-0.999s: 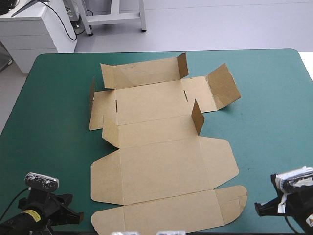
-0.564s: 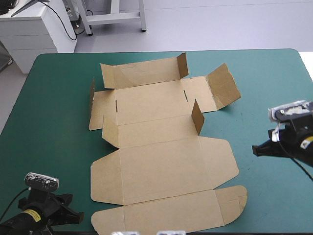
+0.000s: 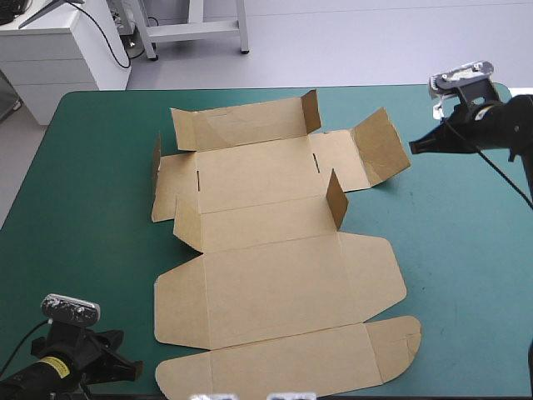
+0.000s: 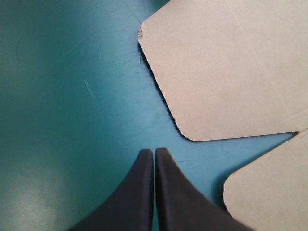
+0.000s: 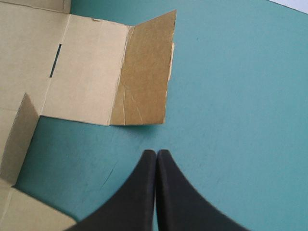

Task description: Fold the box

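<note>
While the brown box (image 3: 275,250) lies opened out as a cut sheet across the middle of the table (image 3: 92,167), the high view shows most panels flat and only a few parts standing: small tabs (image 3: 336,198) and, at its far right corner, a raised flap (image 3: 379,150). The right end effector (image 3: 414,147) hovers just beside that flap without touching it. The left end effector (image 3: 136,369) sits low by the table's near edge, just beside the sheet's near left corner. From the left wrist, the black fingers are pressed together in a point, holding nothing, with a rounded flap (image 4: 226,72) lying flat just ahead. From the right wrist, the fingers likewise meet in one arch, empty. The raised flap tilts up just ahead of the tip, and a slot (image 5: 55,60) is cut in the panel beyond. Such thin board should be light, stiff within a panel yet ready to hinge along its creases, and apt to slide on the table. Flat edges offer little to pinch, so the upturned flap's free edge looks the best hold.
</note>
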Controlling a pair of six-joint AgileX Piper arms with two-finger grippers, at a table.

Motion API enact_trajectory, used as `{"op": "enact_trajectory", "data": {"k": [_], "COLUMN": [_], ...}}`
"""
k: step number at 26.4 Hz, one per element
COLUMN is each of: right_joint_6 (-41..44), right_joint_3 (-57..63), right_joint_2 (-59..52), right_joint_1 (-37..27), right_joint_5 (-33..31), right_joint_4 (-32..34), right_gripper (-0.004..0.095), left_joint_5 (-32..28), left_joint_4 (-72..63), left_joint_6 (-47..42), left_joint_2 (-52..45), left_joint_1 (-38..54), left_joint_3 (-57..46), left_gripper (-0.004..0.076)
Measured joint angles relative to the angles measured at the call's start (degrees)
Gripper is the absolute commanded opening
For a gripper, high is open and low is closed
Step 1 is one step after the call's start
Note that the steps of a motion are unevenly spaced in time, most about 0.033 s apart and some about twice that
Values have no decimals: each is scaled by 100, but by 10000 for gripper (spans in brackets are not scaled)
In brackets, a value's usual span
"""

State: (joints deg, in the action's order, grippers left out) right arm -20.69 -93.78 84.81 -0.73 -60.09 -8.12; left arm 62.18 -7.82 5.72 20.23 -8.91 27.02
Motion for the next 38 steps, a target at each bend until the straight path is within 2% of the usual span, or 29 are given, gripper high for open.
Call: {"op": "enact_trajectory", "data": {"k": [2,5,6,11,27,38], "right_joint_6": [-98,-206,-269,-608,-768,-1097], "right_joint_3": [-687,-1539,-1651,-1940,-1951,-1989], "right_joint_2": [723,1682,1836,2478,3532,3760], "right_joint_1": [0,0,0,0,-27,-418], "right_joint_5": [-155,-570,-596,-452,-107,-390], "right_joint_4": [0,-53,-115,-566,-506,-1182], "right_gripper": [14,238,350,546,564,563], "left_joint_5": [0,-6,-6,-6,-6,-1], "left_joint_4": [0,0,0,0,0,0], "left_joint_6": [0,0,0,0,0,0], "left_joint_2": [0,0,0,0,0,0], "left_joint_1": [0,0,0,0,0,0], "left_joint_3": [0,0,0,0,0,0], "left_gripper": [-8,-8,-8,-8,-8,-8]}}
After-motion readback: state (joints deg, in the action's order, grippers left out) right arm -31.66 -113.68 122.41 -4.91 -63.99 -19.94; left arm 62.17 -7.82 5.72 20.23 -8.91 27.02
